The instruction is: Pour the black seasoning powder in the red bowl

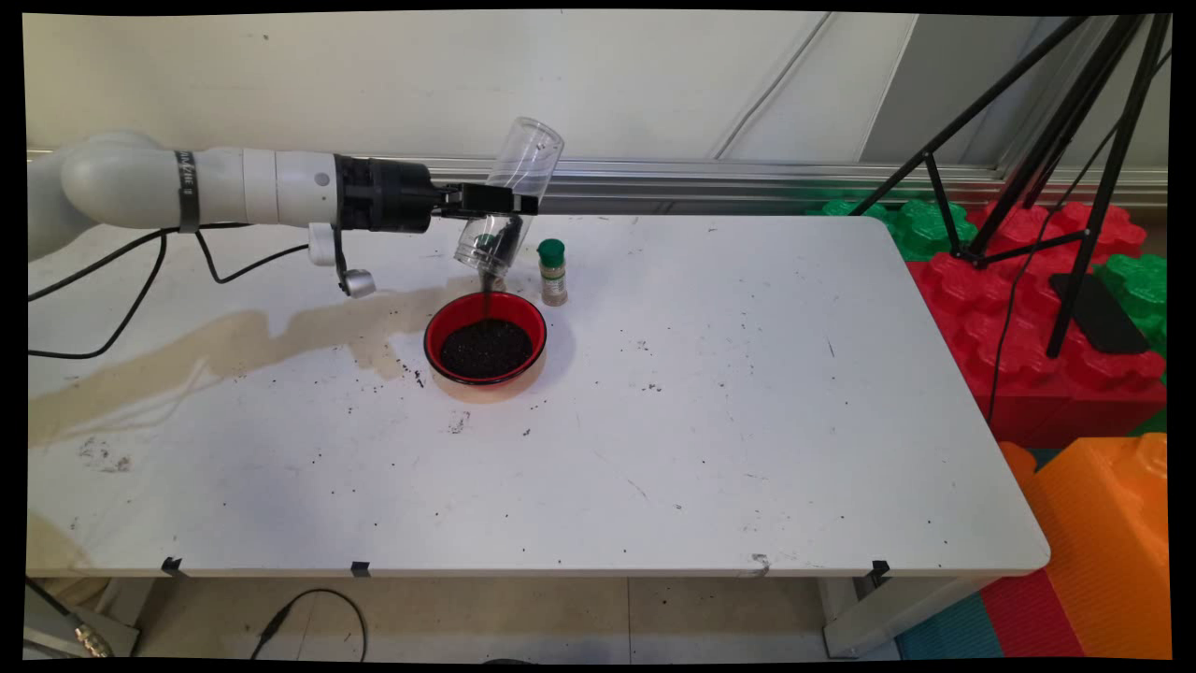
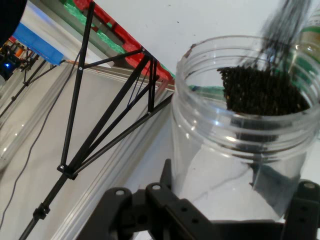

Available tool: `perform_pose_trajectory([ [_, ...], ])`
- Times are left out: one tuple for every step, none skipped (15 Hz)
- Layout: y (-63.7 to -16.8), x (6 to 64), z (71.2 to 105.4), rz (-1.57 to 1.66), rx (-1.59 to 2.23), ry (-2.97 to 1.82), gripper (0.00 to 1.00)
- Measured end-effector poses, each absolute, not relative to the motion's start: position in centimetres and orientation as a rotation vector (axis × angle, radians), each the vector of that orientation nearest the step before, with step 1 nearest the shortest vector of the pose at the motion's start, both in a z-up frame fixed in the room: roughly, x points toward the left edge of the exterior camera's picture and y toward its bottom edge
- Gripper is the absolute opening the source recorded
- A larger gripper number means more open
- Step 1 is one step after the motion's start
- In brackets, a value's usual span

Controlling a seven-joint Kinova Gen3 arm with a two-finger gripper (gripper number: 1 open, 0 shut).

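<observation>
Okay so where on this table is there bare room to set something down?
The whole right half of the white table, from the red bowl to the right edge, is bare apart from scattered grains. So is the front strip. It is crowded at the back centre: the gripper tips a clear jar over the bowl, beside a green-capped bottle.

I work in a robotics lab or test room, not a home or kitchen. My arm (image 1: 234, 187) is a white research arm with loose black cables (image 1: 121, 280) trailing over a stained, scuffed white table (image 1: 747, 421). Bits of black tape (image 1: 360, 568) mark the table's near edge. Beyond its right edge a black tripod (image 1: 1056, 168) stands on big red, green and orange foam blocks (image 1: 1074, 374). Behind the far edge runs a bare wall (image 1: 374, 75) with a metal rail (image 1: 747, 173).
</observation>
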State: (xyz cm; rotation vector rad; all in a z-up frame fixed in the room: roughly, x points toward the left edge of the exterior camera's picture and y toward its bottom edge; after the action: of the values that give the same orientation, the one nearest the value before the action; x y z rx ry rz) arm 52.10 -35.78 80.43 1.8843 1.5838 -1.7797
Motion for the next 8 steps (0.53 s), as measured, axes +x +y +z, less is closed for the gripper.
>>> perform_pose_trajectory([
  [-35.73,52.08,80.44,-1.778,1.888,1.573,0.0],
  [-35.67,52.05,80.45,-1.777,1.892,1.561,0.0],
  [-35.63,52.01,80.45,-1.777,1.894,1.552,0.0],
  [-35.6,51.98,80.46,-1.776,1.896,1.546,0.0],
  [-35.55,51.94,80.48,-1.776,1.898,1.538,0.0],
  [-35.52,51.92,80.5,-1.776,1.899,1.532,0.0],
  [-35.48,51.88,80.52,-1.776,1.901,1.524,0.0],
  [-35.43,51.83,80.54,-1.775,1.902,1.517,0.0],
])
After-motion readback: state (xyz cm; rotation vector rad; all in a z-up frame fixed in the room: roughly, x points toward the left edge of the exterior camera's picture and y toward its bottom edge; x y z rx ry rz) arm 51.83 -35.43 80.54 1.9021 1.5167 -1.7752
